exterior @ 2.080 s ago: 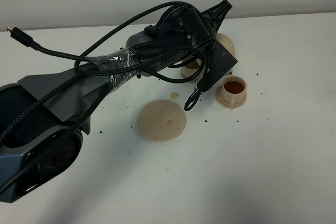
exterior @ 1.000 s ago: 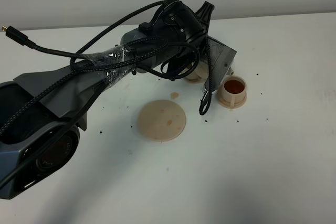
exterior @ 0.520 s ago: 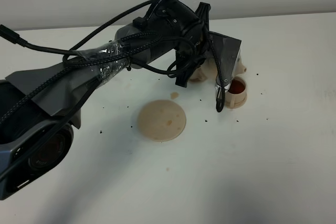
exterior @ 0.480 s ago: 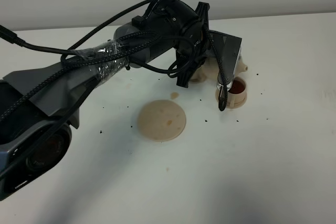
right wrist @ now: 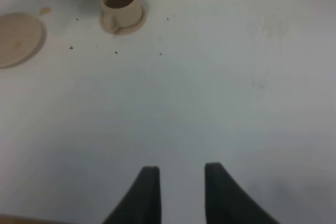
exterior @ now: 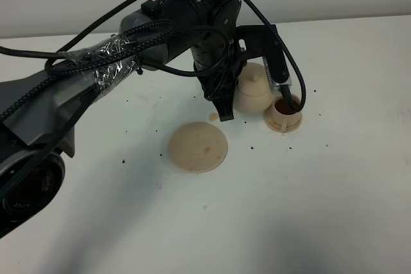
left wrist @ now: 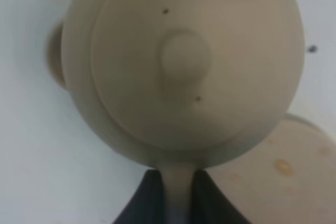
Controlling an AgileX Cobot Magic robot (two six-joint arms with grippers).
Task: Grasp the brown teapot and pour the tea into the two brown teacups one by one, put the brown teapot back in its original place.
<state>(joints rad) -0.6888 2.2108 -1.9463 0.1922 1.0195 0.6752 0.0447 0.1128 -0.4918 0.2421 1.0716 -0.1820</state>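
Exterior high view: the left gripper reaches across to the middle of the white table and is pinched tight on the handle of the brown teapot. The pot sits upright with its lid knob on top. In the left wrist view the two dark fingers press the handle between them from either side.

One of the brown teacups stands just beside the pot at about 4 o'clock and holds reddish tea. The second cup cannot be made out plainly, as the arm and pot cover that spot. Whether it is filled cannot be told.

The flat round saucer, the pot's resting place, lies bare at about 7 to 8 o'clock from the pot. That is on the handle side, so the handle's line runs roughly towards it. My judgement is that carrying the pot back means drawing it along that line towards the gripper's own side, kept level.

The right gripper hangs well apart with its jaws spread and nothing between them, so the left arm is the nearer one.
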